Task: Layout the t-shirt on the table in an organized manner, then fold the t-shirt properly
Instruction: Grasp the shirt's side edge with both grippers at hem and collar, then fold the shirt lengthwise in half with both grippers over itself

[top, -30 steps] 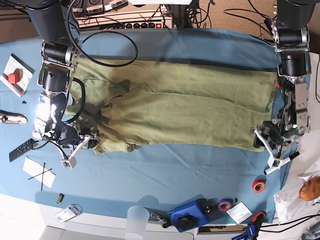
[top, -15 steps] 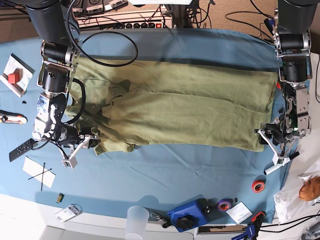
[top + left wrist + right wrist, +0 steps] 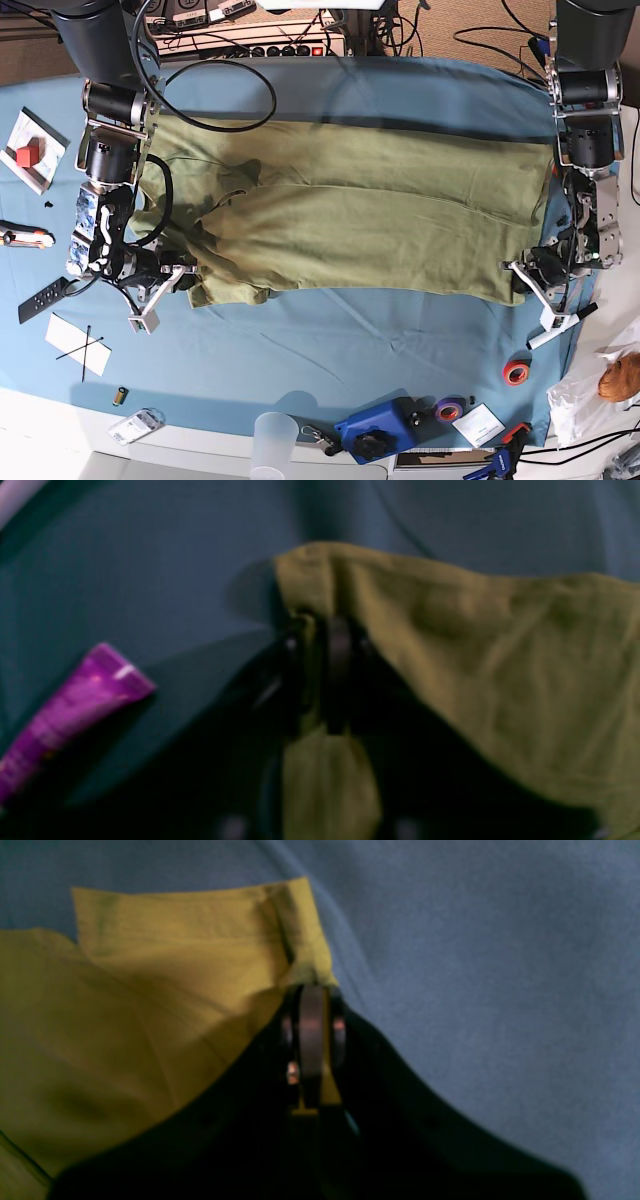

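You've got the t-shirt [image 3: 350, 215] spread lengthwise across the middle of the bench [image 3: 330, 345], long axis running left-right in the base view. Its far edge lies near the bench's far edge, blue cloth bare along the near side. Fabric's mostly flat on the right half; left end is rumpled w/ folds & a bunched sleeve area.

Right pincer [image 3: 175, 280] (base view's left) sits at the shirt's near-left corner, clenched on the fabric. Right wrist view confirms: jaws pressed together w/ a hemmed corner of the t-shirt [image 3: 200, 965] pinched between them [image 3: 312, 1040], that corner raised a bit above the blue cloth.

Left pincer [image 3: 522, 278] (base view's right) is at the shirt's near-right corner, close to the bench's right edge. Left wrist view is blurry, but you can see it clamped too [image 3: 320, 680], olive cloth [image 3: 500, 670] draped over & around the fingers, a strip of it hanging down between them.

Other stuff on the bench, all apart from the shirt:
- red tape roll [image 3: 516, 372] near the near-right corner
- purple tape roll [image 3: 450, 409] & blue tool [image 3: 375, 430] along the near edge
- clear cup [image 3: 273, 440] at the near edge
- remote [image 3: 42, 298] & paper sheet [image 3: 75, 345] by the left edge
- purple tube [image 3: 65, 715] in the left wrist view, lying on the blue cloth beside the pincer
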Robot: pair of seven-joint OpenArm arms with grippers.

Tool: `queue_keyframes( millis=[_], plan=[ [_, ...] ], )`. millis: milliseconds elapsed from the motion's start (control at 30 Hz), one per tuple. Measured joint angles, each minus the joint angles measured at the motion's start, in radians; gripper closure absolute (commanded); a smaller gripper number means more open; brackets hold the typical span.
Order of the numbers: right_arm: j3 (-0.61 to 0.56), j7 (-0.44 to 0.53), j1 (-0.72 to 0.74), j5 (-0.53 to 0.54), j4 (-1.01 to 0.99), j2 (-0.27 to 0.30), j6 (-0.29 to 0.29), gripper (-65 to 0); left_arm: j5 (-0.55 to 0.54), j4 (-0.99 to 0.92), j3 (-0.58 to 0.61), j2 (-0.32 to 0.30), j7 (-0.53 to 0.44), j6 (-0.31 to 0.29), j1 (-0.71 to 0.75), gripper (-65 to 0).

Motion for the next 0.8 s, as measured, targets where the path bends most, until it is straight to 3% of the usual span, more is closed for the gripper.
queue_keyframes(
  millis=[200, 333, 433, 567, 800],
  plan=[
    [0.0, -0.011, -0.006, 0.024, 0.028, 0.0, -0.003, 0.0, -0.002, 0.003, -0.013, 0.002, 0.016, 0.0, -0.001, 0.0],
    [0.0, -0.024, -0.014, 0.068, 0.099, -0.003, -0.003, 0.0, -0.08, 0.011, -0.051, 0.004, 0.126, -0.006, -0.006, 0.0],
    [0.0, -0.035, -0.01, 0.077, 0.163, -0.003, -0.002, 0.0, -0.167, 0.008, -0.101, 0.01, 0.206, -0.08, -0.01, 0.0],
    [0.0, -0.085, -0.015, 0.075, 0.234, -0.002, -0.002, 0.0, -0.28, 0.007, -0.209, 0.013, 0.301, -0.127, -0.017, 0.0],
    [-0.002, -0.087, -0.093, 0.078, 0.412, -0.003, -0.002, 0.0, -0.439, 0.008, -0.407, -0.032, 0.492, -0.186, -0.023, 0.0]
  ],
)
